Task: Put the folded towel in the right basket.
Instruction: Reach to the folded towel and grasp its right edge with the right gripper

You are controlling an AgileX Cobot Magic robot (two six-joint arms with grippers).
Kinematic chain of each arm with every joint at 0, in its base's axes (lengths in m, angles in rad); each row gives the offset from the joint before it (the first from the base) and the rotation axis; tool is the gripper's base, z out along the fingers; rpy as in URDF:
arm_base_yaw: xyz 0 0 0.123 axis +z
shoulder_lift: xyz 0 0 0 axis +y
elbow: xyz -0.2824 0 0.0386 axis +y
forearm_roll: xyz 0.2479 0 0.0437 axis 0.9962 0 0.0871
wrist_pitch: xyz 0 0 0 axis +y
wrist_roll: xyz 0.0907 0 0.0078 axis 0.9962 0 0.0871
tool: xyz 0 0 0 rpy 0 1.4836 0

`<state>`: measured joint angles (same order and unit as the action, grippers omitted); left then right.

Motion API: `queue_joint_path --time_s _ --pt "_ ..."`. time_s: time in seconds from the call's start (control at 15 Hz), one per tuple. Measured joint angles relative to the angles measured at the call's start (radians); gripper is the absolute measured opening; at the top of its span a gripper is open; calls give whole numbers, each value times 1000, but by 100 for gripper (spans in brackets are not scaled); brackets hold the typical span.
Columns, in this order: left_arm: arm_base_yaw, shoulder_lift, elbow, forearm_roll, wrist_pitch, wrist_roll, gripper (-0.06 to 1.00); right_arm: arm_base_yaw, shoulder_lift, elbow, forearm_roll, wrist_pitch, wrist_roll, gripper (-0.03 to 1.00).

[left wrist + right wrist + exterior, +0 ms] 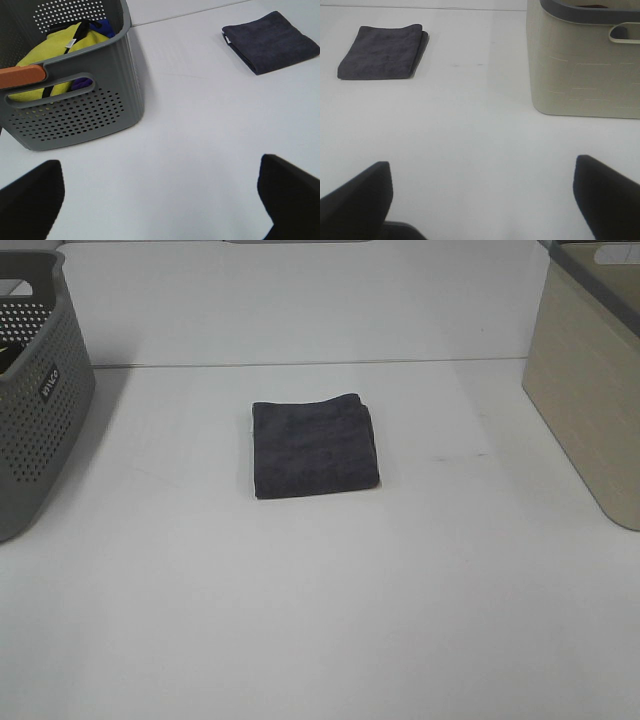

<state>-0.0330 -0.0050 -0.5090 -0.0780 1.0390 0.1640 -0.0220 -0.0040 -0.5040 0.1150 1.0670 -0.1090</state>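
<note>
- Folded towel (314, 448) lies flat on the white table (300, 620), well apart from the beige right basket (580, 410).
- We see both claws spread open and empty: right gripper (481, 200), left gripper (160, 200).
- We judge the right gripper should pinch the thick folded edge, so the layers lift together.

The dark grey folded cloth towel (314, 448) is laid flat near the middle of the white table (320, 640), well apart from both baskets. The grey perforated plastic basket (35, 410) is set on the table at the left edge of the exterior view. The beige smooth-walled plastic basket (585, 390) is set at the right edge, with the towel between them. A yellow fabric bundle (50, 52) is held inside the left basket, and a blue item (102, 24) is tucked in beside it.
</note>
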Motion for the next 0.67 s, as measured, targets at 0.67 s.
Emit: queue_joint_path --time_s 0.67 --pt "0 0 0 0 0 0 99 0 0 0 0 0 0 90"
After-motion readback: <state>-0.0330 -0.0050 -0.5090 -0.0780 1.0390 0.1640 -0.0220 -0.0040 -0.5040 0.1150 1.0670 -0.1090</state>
